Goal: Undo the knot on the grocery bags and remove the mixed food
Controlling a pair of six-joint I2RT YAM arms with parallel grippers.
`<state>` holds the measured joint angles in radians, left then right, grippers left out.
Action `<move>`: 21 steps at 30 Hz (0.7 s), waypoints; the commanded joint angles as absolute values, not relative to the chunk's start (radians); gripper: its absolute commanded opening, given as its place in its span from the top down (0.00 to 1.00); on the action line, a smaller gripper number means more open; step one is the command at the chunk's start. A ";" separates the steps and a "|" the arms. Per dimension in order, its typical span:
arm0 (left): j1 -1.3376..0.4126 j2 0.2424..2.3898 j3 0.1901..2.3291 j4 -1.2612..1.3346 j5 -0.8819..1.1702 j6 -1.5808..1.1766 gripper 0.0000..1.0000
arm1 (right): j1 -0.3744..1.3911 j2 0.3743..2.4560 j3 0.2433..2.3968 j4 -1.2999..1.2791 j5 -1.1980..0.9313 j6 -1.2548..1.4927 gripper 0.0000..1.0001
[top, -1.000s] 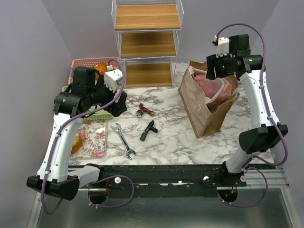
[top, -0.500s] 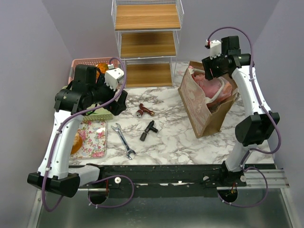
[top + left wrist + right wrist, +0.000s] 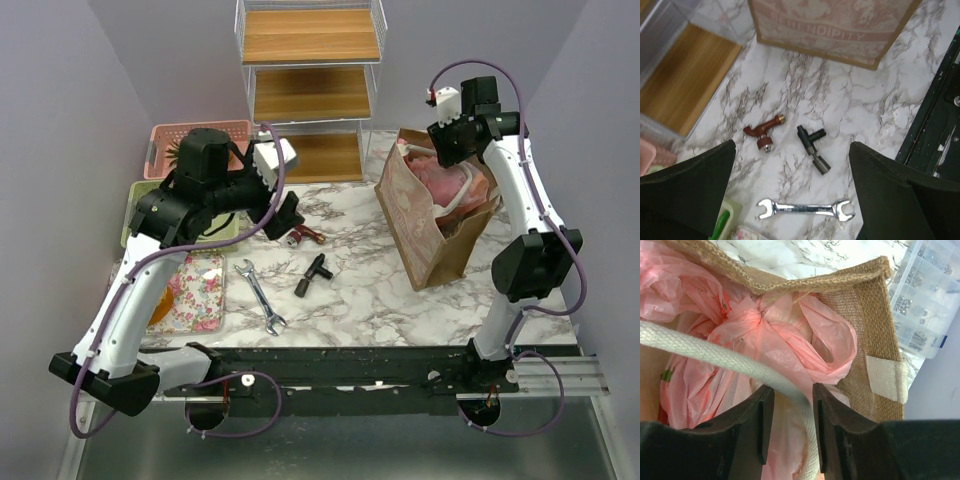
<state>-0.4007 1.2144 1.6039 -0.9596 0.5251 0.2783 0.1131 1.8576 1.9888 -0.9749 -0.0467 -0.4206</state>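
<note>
The brown bag (image 3: 425, 235) stands at the right of the table, with the pink plastic bag (image 3: 440, 180) inside it. In the right wrist view the knot (image 3: 747, 320) is a bunched pink lump at the top of the pink bag (image 3: 805, 347), still tied. My right gripper (image 3: 447, 150) hovers over the bag's mouth. Its jaws (image 3: 793, 390) stand a narrow gap apart, and the pale handle (image 3: 700, 352) runs across and down through the gap. My left gripper (image 3: 285, 215) is wide open and empty (image 3: 792, 147) above the tools. The food is hidden inside the pink bag.
A wrench (image 3: 260, 297), a black T-shaped tool (image 3: 313, 273) and a red-brown fitting (image 3: 300, 235) lie mid-table. A floral tray (image 3: 195, 292), a green basket (image 3: 135, 200) and a pink basket (image 3: 190, 135) are at the left. A wire shelf rack (image 3: 310, 80) stands behind. A clear parts box (image 3: 932, 295) is beyond the bag.
My left arm has swung right, from over the baskets to above the tools. My right gripper has come down and shifted slightly left over the bag's mouth.
</note>
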 commanded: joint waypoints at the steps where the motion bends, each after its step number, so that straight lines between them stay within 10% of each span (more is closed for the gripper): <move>1: -0.529 1.188 1.579 -0.689 0.557 0.320 0.02 | 0.114 1.881 1.989 -0.979 -0.031 -0.467 0.55; 11: -0.690 1.292 1.541 -0.309 0.401 0.462 0.02 | 0.115 1.842 2.080 -0.991 -0.060 -0.503 0.98; 21: -0.764 1.673 1.809 0.106 0.122 0.580 0.02 | 0.117 1.828 2.212 -1.110 -0.212 -0.459 0.99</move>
<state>-0.7292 1.5497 1.7016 -0.1532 0.2634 0.4770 0.1131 1.8587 2.1746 -1.0454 -0.1299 -0.4862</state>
